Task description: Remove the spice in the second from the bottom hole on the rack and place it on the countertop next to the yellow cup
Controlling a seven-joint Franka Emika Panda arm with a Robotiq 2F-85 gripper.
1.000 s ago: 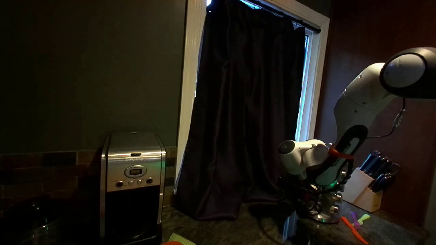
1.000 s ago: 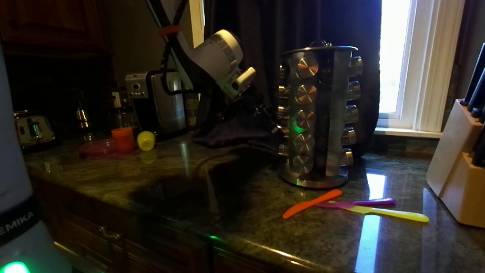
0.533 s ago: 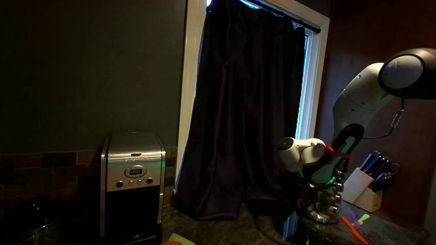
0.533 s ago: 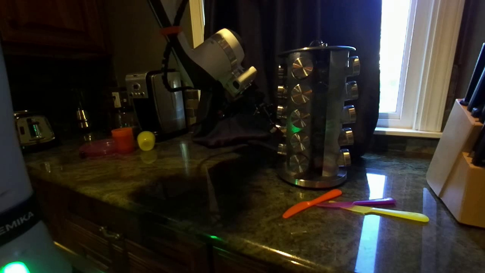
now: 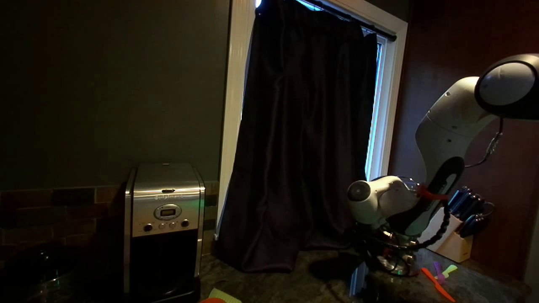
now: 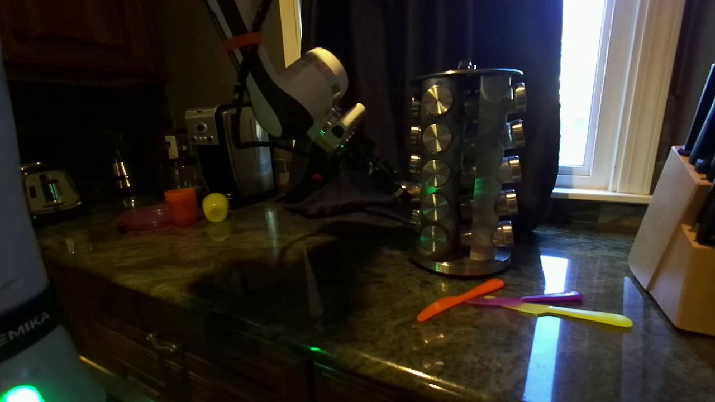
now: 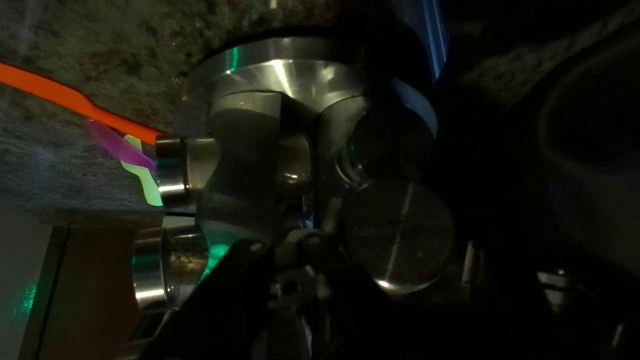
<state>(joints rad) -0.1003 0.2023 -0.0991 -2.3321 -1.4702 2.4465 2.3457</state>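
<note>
While the tool (image 7: 297,242) looks half open, spice jar (image 7: 398,235) just beside, in rack (image 6: 485,167)

I see a silver rack (image 6: 491,151) glinting green, a mottled dark counter (image 6: 380,318), yellow cup (image 6: 215,207), orange cup (image 6: 181,206), orange knife (image 6: 461,300), purple knife (image 6: 550,298), yellow knife (image 6: 586,316)

A dark curtain (image 5: 303,139) hangs across a bright, white-framed window (image 6: 581,89) beside a dim reddish wall (image 5: 467,38)
</note>
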